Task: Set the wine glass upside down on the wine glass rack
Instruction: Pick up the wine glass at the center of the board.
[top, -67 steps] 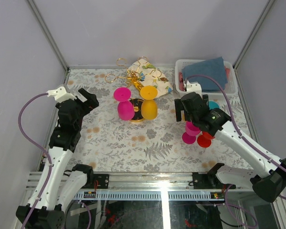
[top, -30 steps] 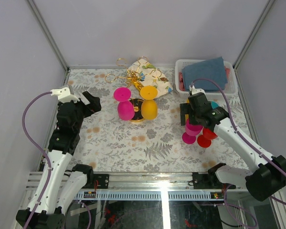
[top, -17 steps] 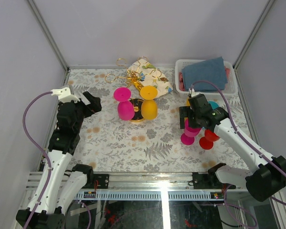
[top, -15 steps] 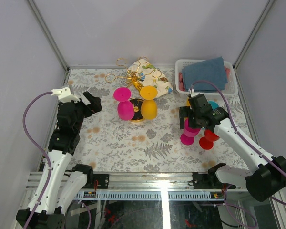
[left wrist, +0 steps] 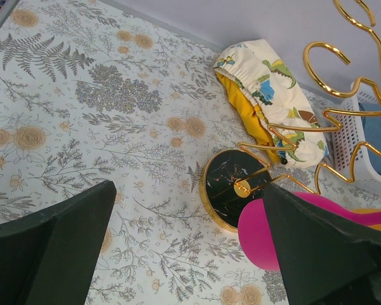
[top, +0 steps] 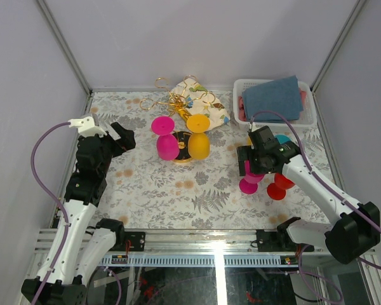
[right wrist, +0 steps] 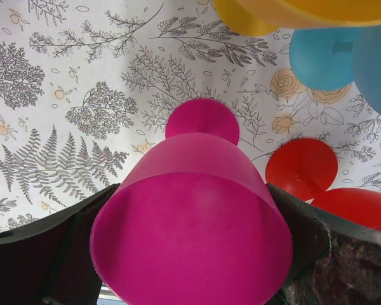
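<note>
Right gripper (top: 257,162) jaws stand spread around the bowl of a pink wine glass (right wrist: 190,222) at right of the table (top: 178,190). Left gripper (left wrist: 189,187) jaws gape, empty. The gold rack (left wrist: 232,181) stands upper centre.

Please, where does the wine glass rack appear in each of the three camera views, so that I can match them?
Top external: the rack is at the back centre of the fern-print cover.
Left wrist: the rack is right of centre, with its black base low and its gold loops rising to the top right corner.
Right wrist: the rack is not in it.
Shared landmark: the fern-print cover, seen in all three views.
</note>
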